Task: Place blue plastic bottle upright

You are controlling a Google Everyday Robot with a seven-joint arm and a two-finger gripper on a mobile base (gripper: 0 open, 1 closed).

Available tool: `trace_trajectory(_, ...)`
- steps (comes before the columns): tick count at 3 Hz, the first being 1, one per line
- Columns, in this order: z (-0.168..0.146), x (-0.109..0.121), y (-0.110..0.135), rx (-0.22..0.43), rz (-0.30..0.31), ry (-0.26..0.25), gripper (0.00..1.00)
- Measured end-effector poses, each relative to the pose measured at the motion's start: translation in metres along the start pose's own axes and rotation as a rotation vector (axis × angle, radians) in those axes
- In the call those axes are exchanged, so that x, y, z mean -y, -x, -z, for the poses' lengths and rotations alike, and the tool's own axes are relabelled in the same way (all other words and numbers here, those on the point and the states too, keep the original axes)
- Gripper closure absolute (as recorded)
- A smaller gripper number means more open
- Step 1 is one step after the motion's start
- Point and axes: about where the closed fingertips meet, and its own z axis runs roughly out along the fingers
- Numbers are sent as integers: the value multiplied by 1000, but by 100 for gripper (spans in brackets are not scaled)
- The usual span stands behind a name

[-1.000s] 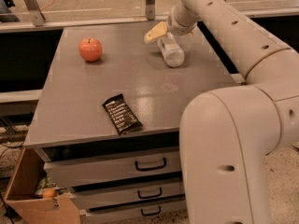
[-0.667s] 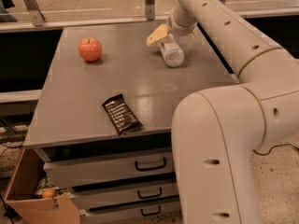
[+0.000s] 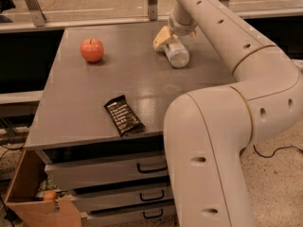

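Camera view: hand [image 3: 169,41] apparently closing on the far end of the blue plastic bottle [image 3: 177,56], its base toward the camera.

One apple [image 3: 92,49], one blue plastic bottle [image 3: 178,56], one snack bar [image 3: 124,116], three drawers [image 3: 113,168], one end effector [image 3: 169,39] at bottle.

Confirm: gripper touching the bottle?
Touching. Camera view: the gripper, at the table's far right, has its jaws closing on the tilted bottle.
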Motion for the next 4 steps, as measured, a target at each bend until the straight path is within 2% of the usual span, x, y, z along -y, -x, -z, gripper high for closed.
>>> trace_trajectory(2, 4, 0, 2, 0, 1, 0, 65)
trace_trajectory(3, 28, -2, 13, 37, 69, 2, 87)
trace_trajectory(4, 97, 2, 27, 154, 175, 34, 100)
